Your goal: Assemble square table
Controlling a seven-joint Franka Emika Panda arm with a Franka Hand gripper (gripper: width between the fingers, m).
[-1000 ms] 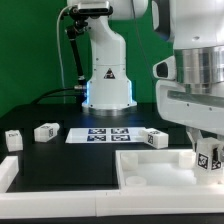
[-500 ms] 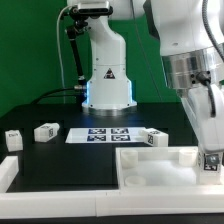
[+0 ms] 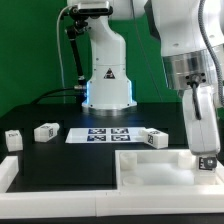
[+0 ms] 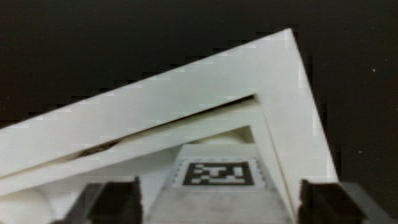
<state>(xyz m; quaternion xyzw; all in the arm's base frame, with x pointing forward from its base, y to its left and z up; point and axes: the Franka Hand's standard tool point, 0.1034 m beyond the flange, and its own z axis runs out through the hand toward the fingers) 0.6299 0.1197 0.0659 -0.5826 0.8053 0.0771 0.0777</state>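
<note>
The square table's large white panel (image 3: 150,168) lies at the front of the black table. It also shows in the wrist view (image 4: 196,95), where one of its corners points away from the camera. My gripper (image 3: 207,163) hangs upright over the panel's corner on the exterior view's right. It is opening around a short white leg (image 3: 207,158) whose tag faces the camera. In the wrist view the tagged leg (image 4: 217,172) sits between my two dark fingers (image 4: 107,200), with my gripper (image 4: 219,208) around it. Whether the leg touches the panel I cannot tell.
Three more tagged white legs lie on the black table: one (image 3: 12,139) at the exterior view's far left, one (image 3: 46,130) beside it, and one (image 3: 155,138) right of the marker board (image 3: 108,134). The robot's base (image 3: 107,75) stands behind.
My gripper has turned in place over the panel's right corner, now opening around the leg. The other legs have not moved.
</note>
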